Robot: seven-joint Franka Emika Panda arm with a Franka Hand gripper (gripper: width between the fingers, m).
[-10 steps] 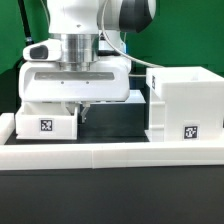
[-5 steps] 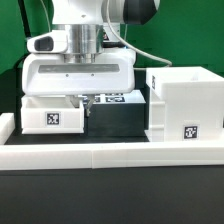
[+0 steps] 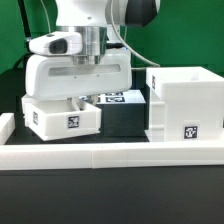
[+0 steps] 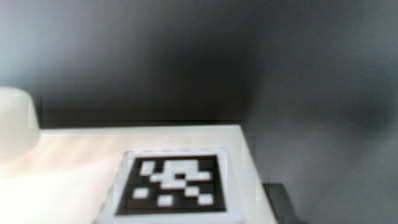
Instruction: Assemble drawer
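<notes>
tray (image 3: 62, 117): tilted, exterior view's left, tag facing camera
hand (image 3: 80, 101): pinched tight on tray's rim, holding it
housing (image 3: 186, 104): upright, exterior view's right, apart from tray

small tray (image 3: 60, 116): raised, tilted, moved toward exterior view's right | end effector (image 3: 82, 99): higher | marker board (image 3: 120, 98): uncovered

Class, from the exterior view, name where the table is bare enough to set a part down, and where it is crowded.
Free: the table strip between the tray and the housing, behind the border wall. Crowded: the exterior view's left, where the gripper hangs at the tray, with the marker board behind.
</notes>
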